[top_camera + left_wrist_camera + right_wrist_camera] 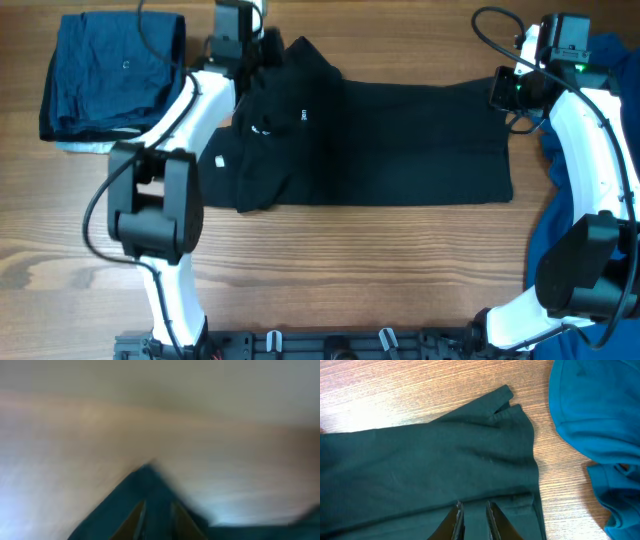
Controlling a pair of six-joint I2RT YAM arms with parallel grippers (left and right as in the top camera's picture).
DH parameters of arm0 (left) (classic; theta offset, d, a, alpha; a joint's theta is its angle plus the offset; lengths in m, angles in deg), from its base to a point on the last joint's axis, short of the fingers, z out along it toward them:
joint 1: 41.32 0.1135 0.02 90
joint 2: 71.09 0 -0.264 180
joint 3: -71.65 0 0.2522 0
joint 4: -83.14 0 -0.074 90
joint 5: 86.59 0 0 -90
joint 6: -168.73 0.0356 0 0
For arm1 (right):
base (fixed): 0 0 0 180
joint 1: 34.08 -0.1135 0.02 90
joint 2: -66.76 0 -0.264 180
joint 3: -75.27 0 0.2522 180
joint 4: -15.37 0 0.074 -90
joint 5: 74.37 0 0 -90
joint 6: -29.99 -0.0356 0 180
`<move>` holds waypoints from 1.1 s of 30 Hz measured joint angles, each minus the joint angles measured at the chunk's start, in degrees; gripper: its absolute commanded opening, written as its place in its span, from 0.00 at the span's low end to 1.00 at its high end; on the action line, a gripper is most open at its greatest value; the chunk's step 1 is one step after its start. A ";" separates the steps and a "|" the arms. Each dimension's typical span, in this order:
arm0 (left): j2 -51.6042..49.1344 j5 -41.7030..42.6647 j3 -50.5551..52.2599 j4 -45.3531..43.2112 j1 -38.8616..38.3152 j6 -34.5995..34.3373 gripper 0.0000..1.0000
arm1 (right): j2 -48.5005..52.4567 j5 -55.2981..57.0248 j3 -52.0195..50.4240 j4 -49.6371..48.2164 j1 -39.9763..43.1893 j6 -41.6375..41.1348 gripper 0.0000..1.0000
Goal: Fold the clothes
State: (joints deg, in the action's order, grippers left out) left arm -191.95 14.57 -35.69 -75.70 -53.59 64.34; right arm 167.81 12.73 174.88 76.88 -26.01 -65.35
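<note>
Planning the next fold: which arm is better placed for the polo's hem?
Right, probably: the right pincer hovers above the black polo's hem edge; the left pincer is at the collar end.

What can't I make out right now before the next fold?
Left hand: left wrist view blurred, grip on black polo unclear.
Right hand: right wrist edge cuts its fingers; pinch unclear.
Blue shirt: cropped by overhead's right edge, partly under right arm.
White mark on polo: too small overhead.

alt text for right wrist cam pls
A black shirt lies spread on a wooden table, and the end effector at bottom centre hovers above it. A blue shirt lies to the right, with bare wood between the two.
</note>
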 measured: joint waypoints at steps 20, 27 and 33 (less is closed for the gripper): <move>-18.12 -2.16 -1.55 -12.55 -3.52 -0.11 0.12 | 0.00 0.17 0.00 0.96 0.00 0.00 0.15; -17.68 -9.53 -3.23 -6.69 -2.93 -0.09 0.10 | 0.00 0.17 0.00 0.92 0.00 0.00 0.21; -16.81 -5.22 -4.22 -3.17 -0.42 -0.20 0.28 | 0.00 0.81 0.00 0.87 0.00 0.85 0.70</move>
State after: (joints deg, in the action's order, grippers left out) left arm -208.76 9.34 -39.91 -78.87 -54.01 64.14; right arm 167.81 13.54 174.88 77.76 -26.01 -64.50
